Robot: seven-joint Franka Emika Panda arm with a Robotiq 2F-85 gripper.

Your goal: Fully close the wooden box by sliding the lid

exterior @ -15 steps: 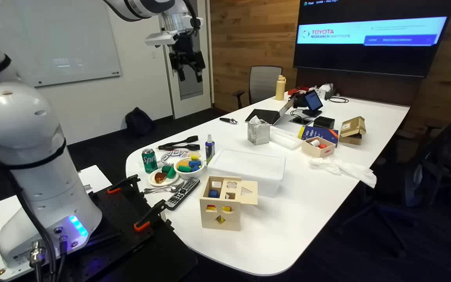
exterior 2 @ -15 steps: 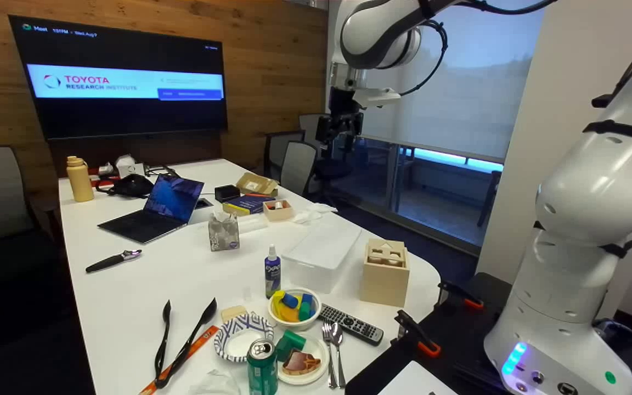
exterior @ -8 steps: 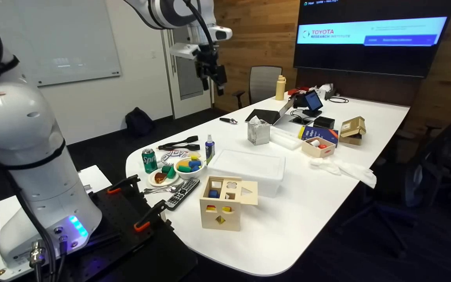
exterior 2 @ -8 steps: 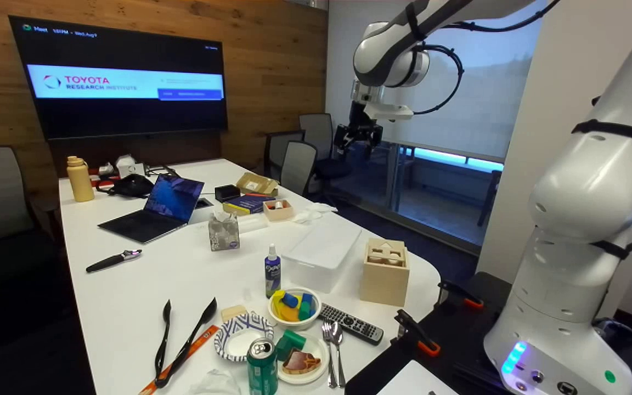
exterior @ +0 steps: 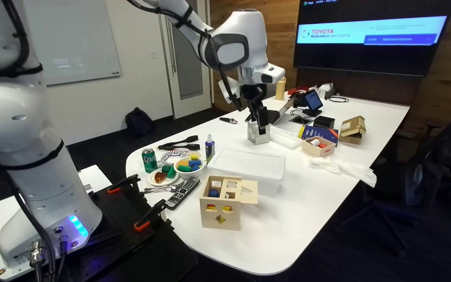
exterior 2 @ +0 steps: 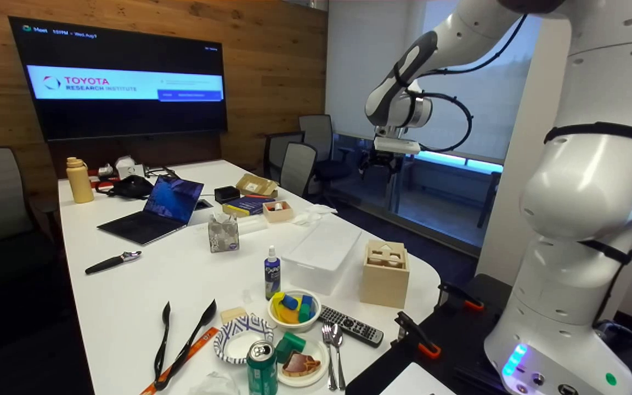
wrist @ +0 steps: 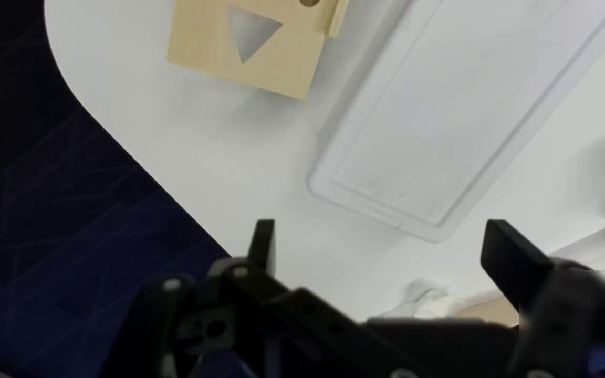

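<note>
The pale wooden box stands on the white table near its rounded end; it also shows in an exterior view. Its lid, a thin panel with cut-out shapes, is partly slid out and overhangs one side. The box top is open at the opposite end, with a blue block inside. The lid's overhanging end with a triangle hole shows at the top of the wrist view; most of the box is out of that view. My gripper is open and empty, high above the table, apart from box and lid, in both exterior views.
A white lidded container stands close beside the box, also in the wrist view. A remote lies on the box's other side. A spray bottle and a tissue box stand farther back. The table edge runs near the lid.
The arm has swung out over the table and come down, bringing the gripper lower and nearer the box. The box and its lid have not moved.
</note>
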